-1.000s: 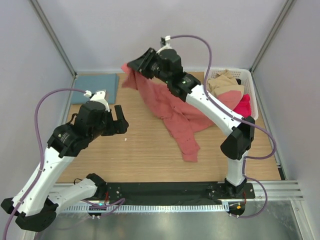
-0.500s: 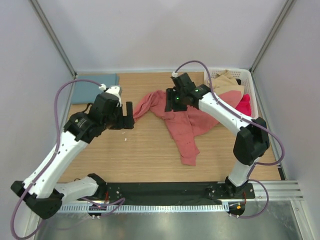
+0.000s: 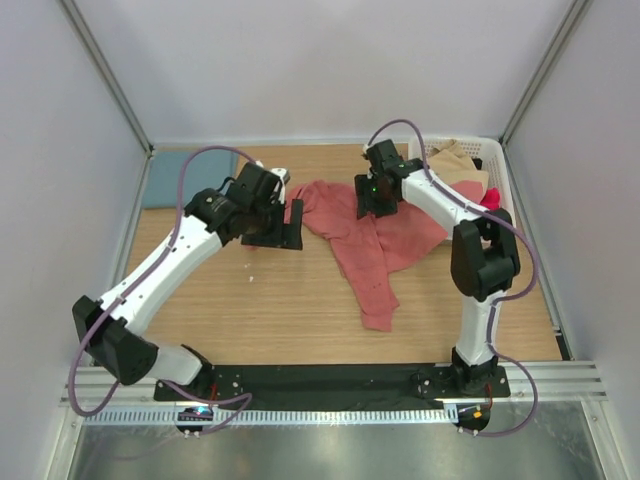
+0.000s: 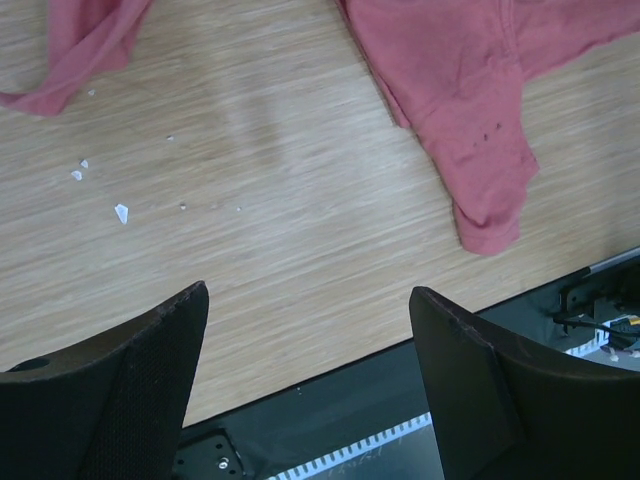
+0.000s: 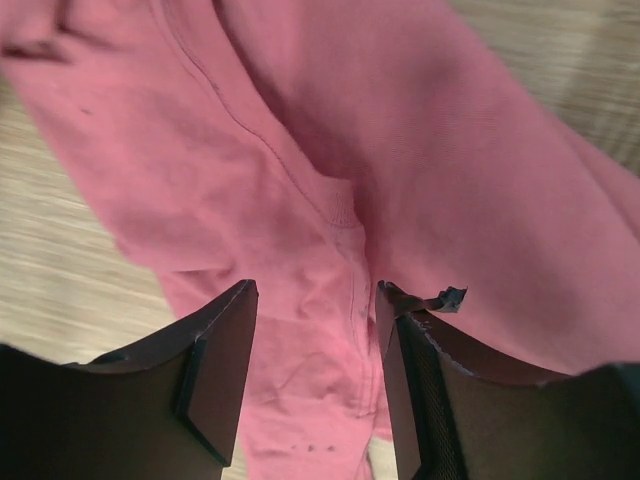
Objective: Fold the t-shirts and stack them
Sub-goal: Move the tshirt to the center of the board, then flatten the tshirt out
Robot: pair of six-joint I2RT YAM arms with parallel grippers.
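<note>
The red shirt (image 3: 365, 250) lies crumpled on the surface (image 3: 300, 300) just left of the basket (image 3: 508, 190). Its long axis slants from a bunched far end down to a narrow tail near the front edge. The right end effector (image 5: 315, 290) hangs directly over the far part, nearest the basket. Its fingers are partly apart and hold nothing; the cloth shows below the gap. The left end effector (image 4: 308, 295) is on the shirt's far side from the basket, just beside its left edge, spread wide and empty over bare wood, so the right arm is nearer. The teal shirt (image 3: 180, 178) lies well left of the basket, partly behind the left arm. I cannot make out the red shirt's collar, sleeves or hem.
</note>
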